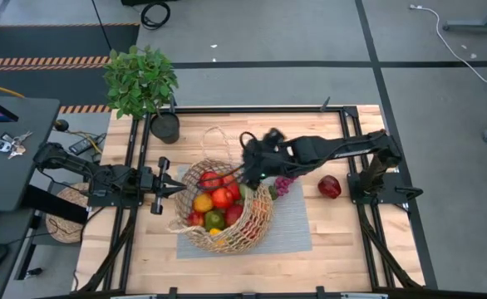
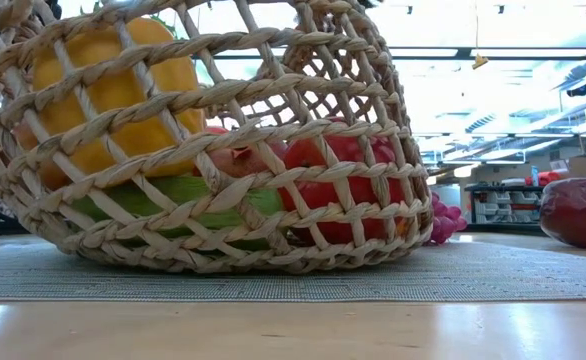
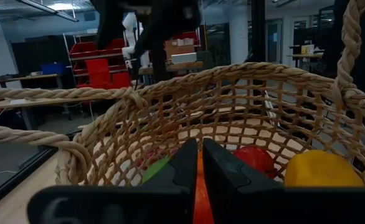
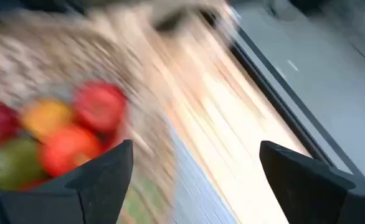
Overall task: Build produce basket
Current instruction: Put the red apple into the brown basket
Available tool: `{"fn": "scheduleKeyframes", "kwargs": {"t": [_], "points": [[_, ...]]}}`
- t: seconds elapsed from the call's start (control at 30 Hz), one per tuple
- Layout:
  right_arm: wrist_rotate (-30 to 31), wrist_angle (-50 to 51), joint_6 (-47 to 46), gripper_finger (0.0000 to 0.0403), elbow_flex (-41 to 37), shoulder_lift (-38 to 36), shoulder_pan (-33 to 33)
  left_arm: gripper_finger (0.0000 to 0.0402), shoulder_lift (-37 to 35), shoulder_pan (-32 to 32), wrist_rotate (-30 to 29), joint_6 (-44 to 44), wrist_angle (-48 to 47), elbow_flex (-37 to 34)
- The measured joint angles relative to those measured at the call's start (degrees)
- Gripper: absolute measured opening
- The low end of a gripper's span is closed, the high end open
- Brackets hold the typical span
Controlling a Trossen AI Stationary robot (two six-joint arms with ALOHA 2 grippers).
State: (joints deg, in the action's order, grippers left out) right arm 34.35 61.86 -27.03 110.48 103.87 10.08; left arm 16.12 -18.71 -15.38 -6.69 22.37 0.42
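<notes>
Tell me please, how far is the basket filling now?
Mostly done: the basket holds many red, yellow and green pieces. In hand: the right gripper, open and empty, hovers over the rim; the left gripper, shut, sits at the opposite side. Left: a red fruit and purple grapes lie outside.

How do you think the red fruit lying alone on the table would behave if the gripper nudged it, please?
The red fruit looks rounded and rests on bare wood, off the grey mat, so it would probably roll. Its skin looks smooth and glossy in the low view, so it may be slippery. Only the right arm's base nearby might stop it.
</notes>
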Motion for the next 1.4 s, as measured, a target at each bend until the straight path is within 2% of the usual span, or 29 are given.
{"fn": "scheduleKeyframes", "kwargs": {"t": [0.17,0.3,0.5,0.8,0.97,1.27,1.4], "points": [[2.84,19.74,-14.63,0.0348,-0.03,-0.82,1.59,0.0028,-0.01,0.00,-0.02,-0.01,0.00,0.01],[2.59,28.50,-24.33,0.0348,-4.11,-0.90,4.54,0.0032,-0.01,0.00,-0.02,-0.01,0.00,0.01],[-1.98,27.66,-28.71,0.0348,-16.77,-5.44,7.96,0.0034,-0.02,0.01,-0.01,-0.01,0.00,0.00],[-8.48,20.03,-35.74,0.0348,-37.15,-20.06,10.42,0.0031,-0.02,-0.01,0.00,-0.01,-0.02,0.01],[-8.99,15.92,-39.80,0.0350,-47.06,-24.92,10.50,0.0036,0.00,-0.01,-0.02,-0.01,-0.06,-0.01],[-11.95,15.14,-44.34,0.0394,-57.51,-28.92,8.57,0.0028,-0.02,0.01,-0.01,-0.01,-0.02,0.00],[-11.97,13.07,-46.09,0.0395,-61.24,-30.98,7.37,0.0033,-0.02,-0.01,0.00,-0.01,0.00,-0.01]]}}
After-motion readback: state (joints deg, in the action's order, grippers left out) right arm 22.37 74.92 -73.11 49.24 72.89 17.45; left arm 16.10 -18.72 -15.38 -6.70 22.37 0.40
